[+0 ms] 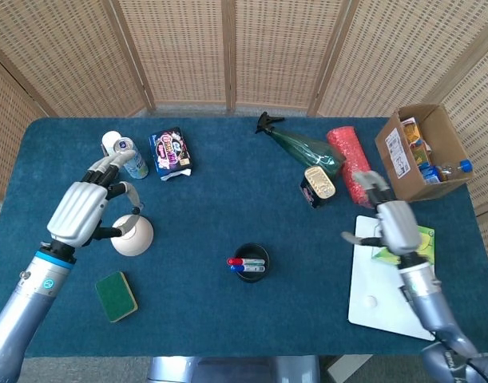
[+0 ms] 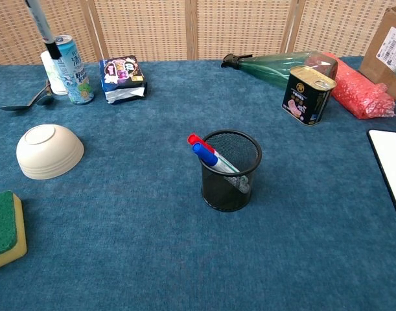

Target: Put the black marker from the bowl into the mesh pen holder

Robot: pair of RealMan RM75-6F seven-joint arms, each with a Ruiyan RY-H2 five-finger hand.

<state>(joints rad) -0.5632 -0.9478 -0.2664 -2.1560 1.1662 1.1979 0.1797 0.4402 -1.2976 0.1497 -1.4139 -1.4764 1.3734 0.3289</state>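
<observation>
Blue table underfoot, wicker screen behind it.

Cardboard box up and right of the right hand, near it. White board directly under that hand, green carton on the board just beside it. Right hand hovers over the board's far part, fingers spread, holding nothing.

Left hand at table left, raised above the bowl, which sits upside down just right of and below the palm. Fingers curled; black marker pinched in them, seen in chest view as a tilted stick, black tip down, in front of the can. Marker out of the bowl, well left of the mesh pen holder.

Pen holder roughly midway between the 2 hands, upright, 2 markers inside: 1 red-capped, 1 blue-capped, both leaning left.

Green bottle lying flat and red bubble-wrap roll up-left of the right hand; tin left of it. Snack pack right of the left hand's fingertips. Green sponge below the left hand. Black spoon left of the can.
</observation>
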